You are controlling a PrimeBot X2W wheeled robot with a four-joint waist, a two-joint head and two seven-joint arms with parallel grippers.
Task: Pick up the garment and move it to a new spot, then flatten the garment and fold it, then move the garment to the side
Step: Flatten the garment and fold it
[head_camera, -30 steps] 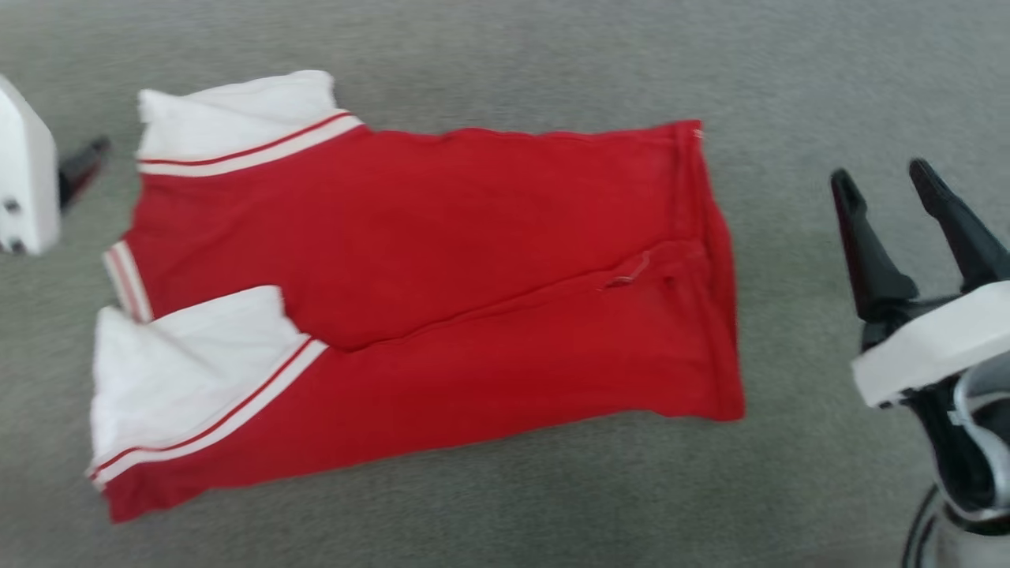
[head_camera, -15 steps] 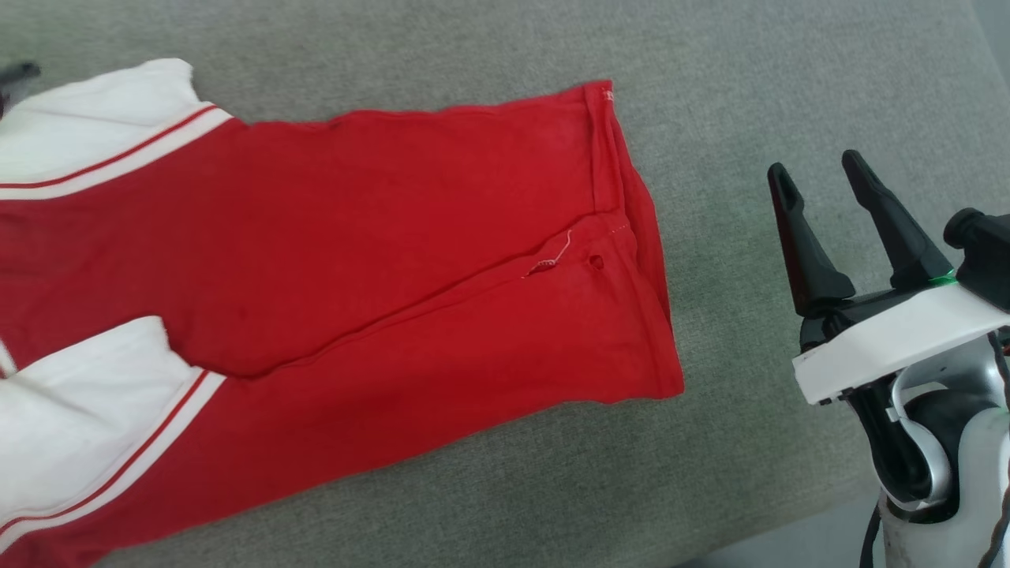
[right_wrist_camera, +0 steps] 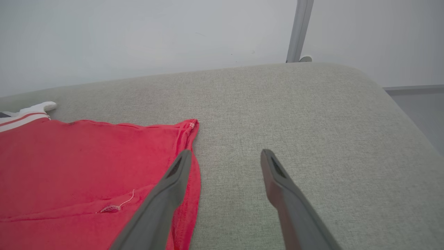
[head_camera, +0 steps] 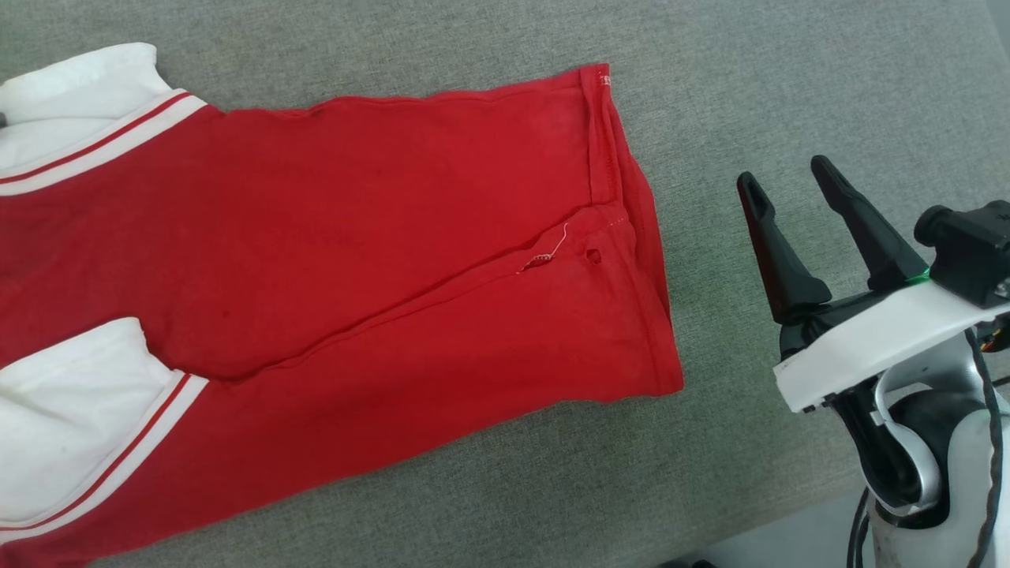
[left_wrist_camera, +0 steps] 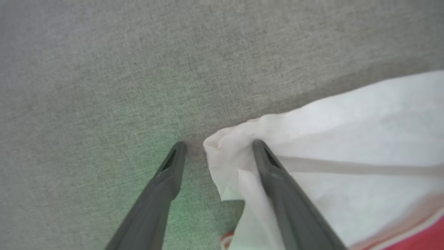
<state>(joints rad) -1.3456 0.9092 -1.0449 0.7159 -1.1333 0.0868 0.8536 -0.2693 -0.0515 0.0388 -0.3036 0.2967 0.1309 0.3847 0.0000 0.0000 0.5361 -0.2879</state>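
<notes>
1. The garment (head_camera: pixel 355 260) lies on the grey cushion (head_camera: pixel 789 79), hem toward my right.
2. My right gripper (head_camera: pixel 783 171) stands spread beside that hem (apart from it).
3. My left gripper (left_wrist_camera: pixel 219 143) is spread too, with a white sleeve corner between its fingers.

Shirt (head_camera: pixel 355 260) left of right gripper (head_camera: pixel 783 172) was red. Sleeves (head_camera: pixel 63 418) were white, with red-white striped trim. Thread (head_camera: pixel 552 251) on hem was pale. Gripper fingers were black, wrist plate (head_camera: pixel 876 339) white. Cushion (head_camera: pixel 789 79) beneath was grey weave, tinted green beside left gripper (left_wrist_camera: pixel 219 143). Wall (right_wrist_camera: pixel 138 34) ahead was pale grey.
</notes>
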